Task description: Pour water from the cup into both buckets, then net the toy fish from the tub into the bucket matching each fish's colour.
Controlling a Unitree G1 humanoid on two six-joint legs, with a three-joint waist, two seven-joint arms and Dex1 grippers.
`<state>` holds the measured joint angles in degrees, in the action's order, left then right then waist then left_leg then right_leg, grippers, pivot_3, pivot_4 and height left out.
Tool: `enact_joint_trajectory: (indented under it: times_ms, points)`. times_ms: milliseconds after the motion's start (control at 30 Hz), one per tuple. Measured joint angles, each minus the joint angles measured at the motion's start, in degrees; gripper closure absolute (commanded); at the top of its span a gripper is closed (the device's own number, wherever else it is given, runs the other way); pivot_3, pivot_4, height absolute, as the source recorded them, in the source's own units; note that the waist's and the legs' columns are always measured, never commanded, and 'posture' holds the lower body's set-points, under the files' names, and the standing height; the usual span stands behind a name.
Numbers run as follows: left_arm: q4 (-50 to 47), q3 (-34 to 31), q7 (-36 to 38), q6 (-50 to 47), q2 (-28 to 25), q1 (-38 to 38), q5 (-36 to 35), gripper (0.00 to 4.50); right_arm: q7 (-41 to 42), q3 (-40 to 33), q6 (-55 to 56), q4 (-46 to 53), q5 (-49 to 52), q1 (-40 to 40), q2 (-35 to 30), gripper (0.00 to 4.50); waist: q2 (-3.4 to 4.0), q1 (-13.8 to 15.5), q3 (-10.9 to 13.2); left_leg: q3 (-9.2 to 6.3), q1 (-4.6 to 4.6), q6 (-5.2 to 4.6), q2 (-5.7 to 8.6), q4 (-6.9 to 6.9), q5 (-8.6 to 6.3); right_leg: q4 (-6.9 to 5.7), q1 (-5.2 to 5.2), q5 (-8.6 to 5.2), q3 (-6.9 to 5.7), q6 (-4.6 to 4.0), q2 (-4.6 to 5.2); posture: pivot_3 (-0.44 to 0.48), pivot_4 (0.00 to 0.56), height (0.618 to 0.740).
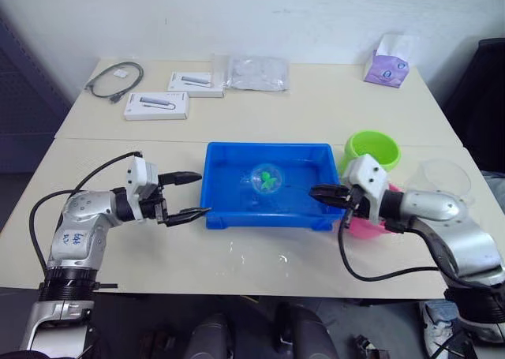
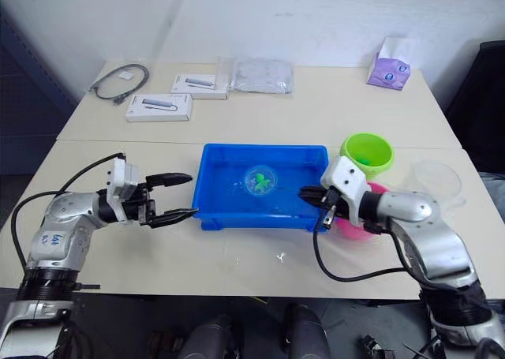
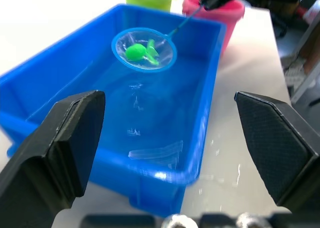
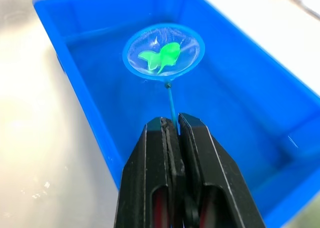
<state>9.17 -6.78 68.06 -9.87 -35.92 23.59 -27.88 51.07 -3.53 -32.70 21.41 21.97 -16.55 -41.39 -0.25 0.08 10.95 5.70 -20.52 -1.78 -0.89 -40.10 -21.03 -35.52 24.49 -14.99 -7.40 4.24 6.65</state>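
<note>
The blue tub (image 1: 262, 218) sits mid-table with shallow water in it. My right gripper (image 1: 316, 193) is shut on the thin handle of the net (image 4: 186, 48) at the tub's right rim. The net's light-blue hoop is over the tub's middle and holds a bright green toy fish (image 4: 161, 57). Just left of the tub, my left gripper (image 1: 203, 193) stands open with nothing in it. The lime green bucket (image 1: 372, 150) is right of the tub. The pink bucket (image 1: 364, 226) is partly hidden under my right wrist. The clear cup (image 1: 444, 177) stands at the far right.
Two white boxes (image 1: 155, 106) and a coiled cable (image 1: 115, 81) lie at the back left. A clear plastic bag (image 1: 254, 72) lies at the back middle. A purple tissue pack (image 1: 387, 65) stands at the back right. Wet spots (image 1: 280, 258) mark the table in front of the tub.
</note>
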Motion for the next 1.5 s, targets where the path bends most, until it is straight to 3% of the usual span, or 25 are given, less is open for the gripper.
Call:
enact_joint_trajectory:
  times_ms: [300, 533, 733, 1000, 1267, 1500]
  points:
    - [0.24, 1.22, -0.05, -4.04, 1.70, 7.26, -1.30, 0.05, -0.92, -17.35, -6.01, 2.28, 10.30, 4.35, -4.41, 4.50, 0.00, 0.20, 0.00, 0.01, 0.01, -0.01, 0.04, 0.00, 0.00, 0.00, -0.02, 0.00, 0.01, 0.00, -0.09, 0.000, 0.150, 0.740]
    - [0.27, 1.92, -0.94, -5.05, 5.92, 10.79, -1.42, 0.05, -1.12, -24.23, -2.09, -5.40, 7.87, 5.15, -10.68, 4.50, -0.01, 0.58, 0.00, 0.09, 0.02, -0.01, 0.06, 0.01, 0.01, 0.01, -0.02, 0.00, 0.03, 0.01, -0.15, 0.000, 0.150, 0.740]
    - [0.20, 3.19, -2.39, -6.21, 8.05, 12.42, -1.39, 0.05, -2.14, -23.75, 11.06, -18.32, -1.86, 5.09, -13.07, 4.50, -0.01, 0.75, 0.00, 0.16, 0.06, -0.02, 0.07, 0.02, 0.01, -0.01, -0.01, 0.01, 0.03, 0.02, -0.18, 0.000, 0.150, 0.740]
    - [0.23, 3.93, -4.14, -6.44, 9.01, 12.71, -0.66, 0.05, -6.91, -16.86, 38.52, -34.51, -18.15, 3.76, -15.34, 4.50, 0.00, 0.32, 0.01, 0.22, 0.11, 0.02, 0.05, 0.03, 0.04, -0.03, -0.01, 0.01, 0.11, 0.02, -0.17, 0.000, 0.150, 0.740]
    - [-1.85, 5.36, -5.15, -5.43, 9.66, 12.10, 0.30, 0.05, -22.86, -11.36, 64.33, -44.63, -37.19, 2.06, -21.39, 4.50, 0.02, -0.08, 0.02, 0.23, 0.11, 0.06, 0.01, 0.03, 0.06, 0.00, 0.00, 0.01, 0.24, 0.02, -0.12, 0.000, 0.150, 0.740]
    - [-2.29, 5.71, -5.89, -4.42, 9.58, 11.77, 1.37, 0.05, -37.63, -5.08, 74.14, -49.75, -53.15, 2.27, -24.63, 4.50, 0.03, -0.16, 0.02, 0.30, 0.13, 0.10, -0.01, 0.03, 0.08, 0.00, 0.01, 0.00, 0.35, 0.02, -0.12, 0.000, 0.150, 0.740]
